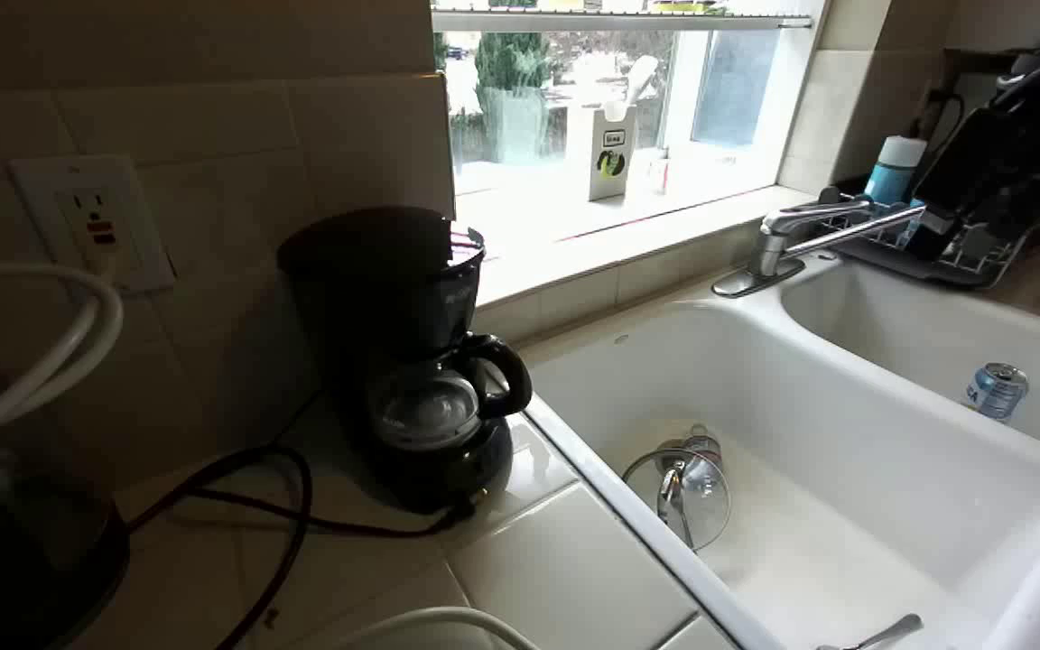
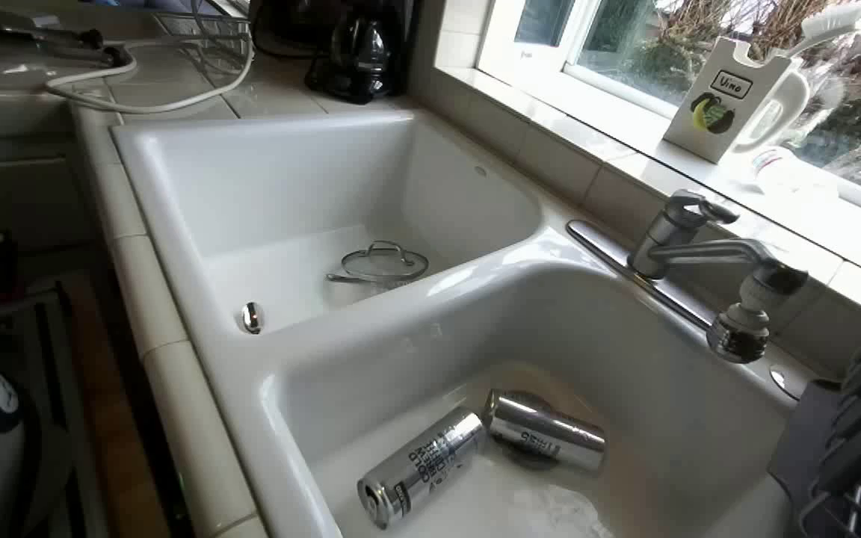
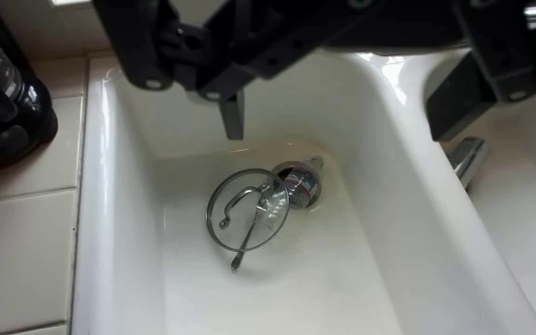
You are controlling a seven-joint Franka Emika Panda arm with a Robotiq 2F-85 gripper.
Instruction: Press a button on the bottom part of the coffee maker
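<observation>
The black coffee maker (image 1: 376,289) stands upright on the tiled counter beside the sink, its glass carafe (image 1: 430,411) in place and its handle towards the sink. A small pale spot (image 1: 481,496) shows low on its base; I cannot tell whether it is the button. The coffee maker is also at the back in an exterior view (image 2: 367,56) and partly cut off at the left edge of the wrist view (image 3: 12,111). My gripper (image 3: 337,135) is open and empty above the sink, apart from the coffee maker. The dark dish rack shows at the upper right in an exterior view.
The white double sink (image 1: 628,524) lies beside the coffee maker, with a glass lid (image 3: 212,204) and cans (image 3: 303,184) inside. The faucet (image 1: 768,244), dish rack (image 1: 980,266) and window sill (image 1: 565,262) border it. A black cord (image 1: 303,487) and white cable (image 1: 60,361) cross the counter.
</observation>
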